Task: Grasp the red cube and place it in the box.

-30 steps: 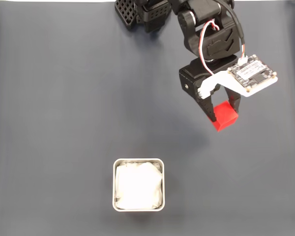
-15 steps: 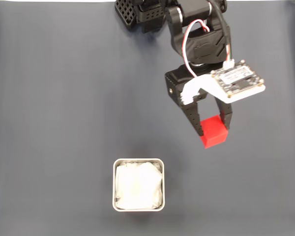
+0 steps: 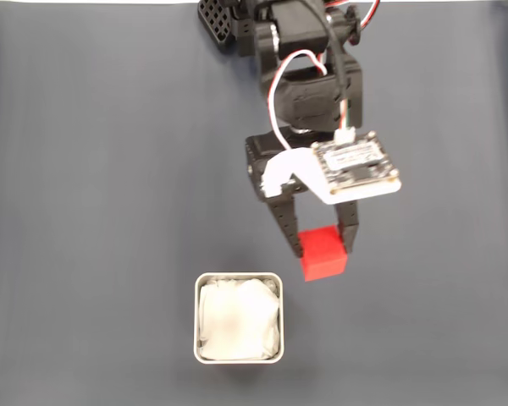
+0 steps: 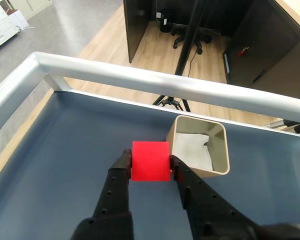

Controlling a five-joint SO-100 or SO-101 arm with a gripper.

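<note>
My gripper is shut on the red cube, which hangs between the black fingers above the dark mat. In the fixed view the cube sits just up and to the right of the box, a square tin with a pale rim and white crumpled lining. The wrist view shows the cube clamped at the fingertips of the gripper, with the box a little beyond it and to the right, its white lining visible inside.
A dark blue-grey mat covers the table. The arm's black base stands at the top edge in the fixed view. A raised metal rail borders the table's far side in the wrist view, with floor and furniture beyond.
The arm has swung left and down in the fixed view, carrying the red cube from the right side towards the box. The grip on the cube is unchanged.
</note>
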